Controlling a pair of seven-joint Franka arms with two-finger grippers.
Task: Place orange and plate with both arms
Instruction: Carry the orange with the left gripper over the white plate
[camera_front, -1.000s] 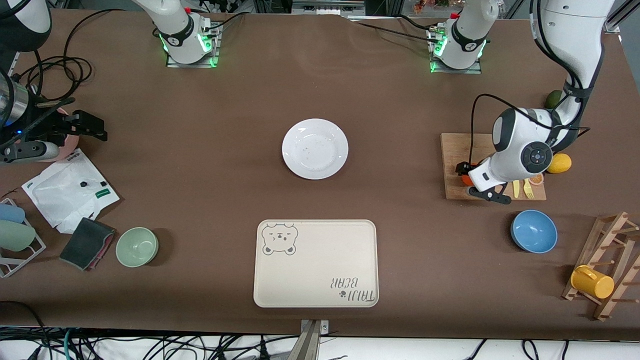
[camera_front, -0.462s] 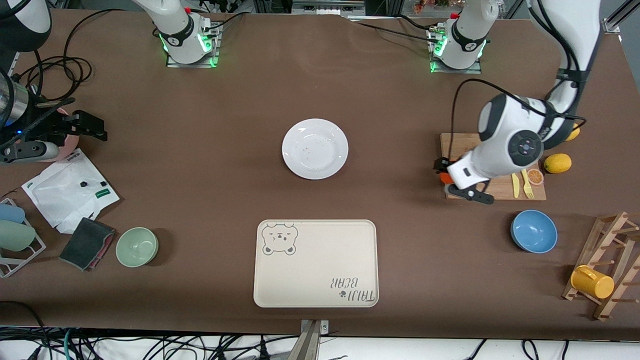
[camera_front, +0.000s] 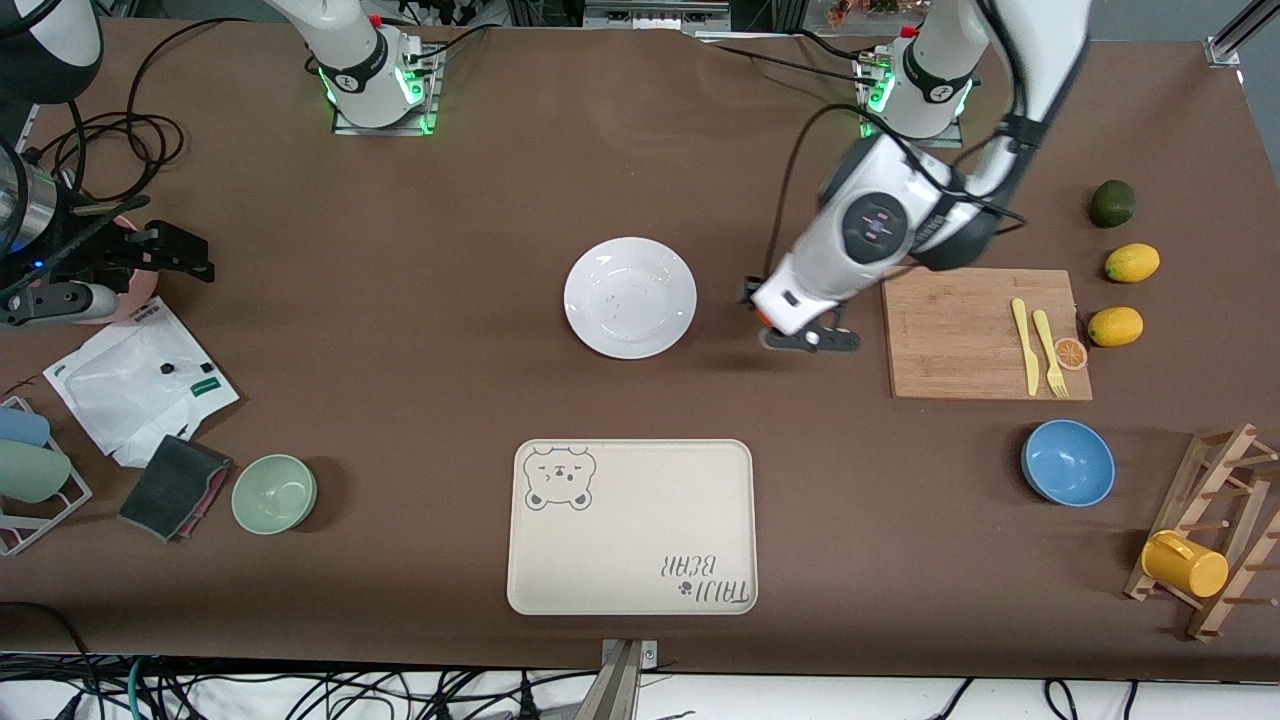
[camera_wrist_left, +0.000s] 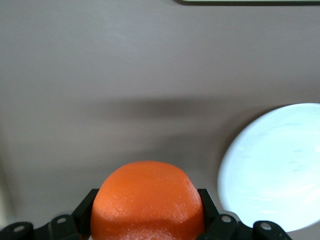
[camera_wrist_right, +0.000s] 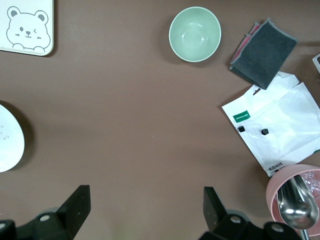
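The orange is bright red-orange and sits clamped between the black fingers of my left gripper, which is shut on it in the air. In the front view only a sliver of the orange shows under the hand. It hangs over bare brown cloth between the white plate and the cutting board, close to the plate's rim. My right gripper waits open with nothing between its fingers, over the right arm's end of the table.
A cream bear tray lies nearer the camera than the plate. The wooden cutting board holds a yellow knife and fork. Lemons, a blue bowl, a green bowl, a white bag and a pink bowl ring the table.
My left arm has lifted the orange off the cutting board and carried it toward the plate. The right arm has not moved.
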